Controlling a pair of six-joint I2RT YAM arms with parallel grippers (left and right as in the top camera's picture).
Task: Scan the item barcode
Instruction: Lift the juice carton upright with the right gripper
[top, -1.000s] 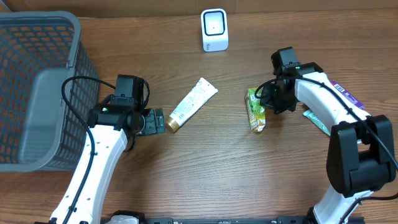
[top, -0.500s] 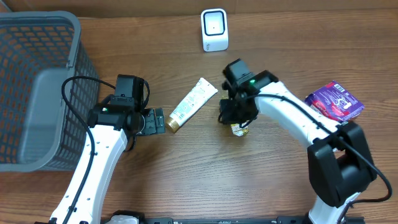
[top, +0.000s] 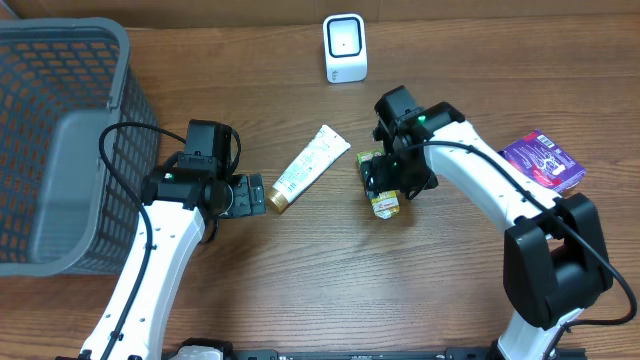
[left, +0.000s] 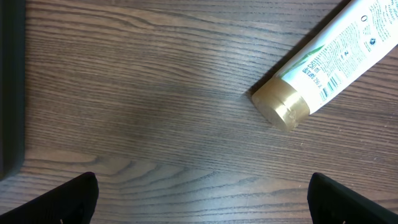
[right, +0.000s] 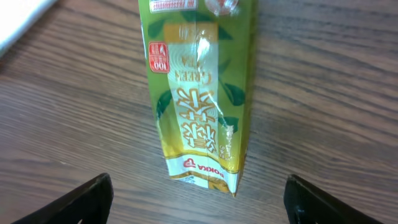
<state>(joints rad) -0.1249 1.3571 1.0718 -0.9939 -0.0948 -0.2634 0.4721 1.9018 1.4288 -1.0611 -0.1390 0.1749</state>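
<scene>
The left arm (top: 150, 262) and right arm (top: 482, 178) have white links, black joints and black cables.

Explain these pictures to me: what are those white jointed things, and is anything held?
The white jointed things are two robot arms, each ending in a two-finger gripper. One picture looks down from above the table. The other two come from cameras on the wrists, so the dark shapes in their bottom corners are that arm's own fingers. On the wooden table lie a white tube with a gold cap, a green tea pack and a purple packet. A grey mesh basket stands at the left, and a small white box, probably the scanner, at the far edge. Nothing is held: the left gripper is open near the tube's cap, the right gripper open above the tea pack.
</scene>
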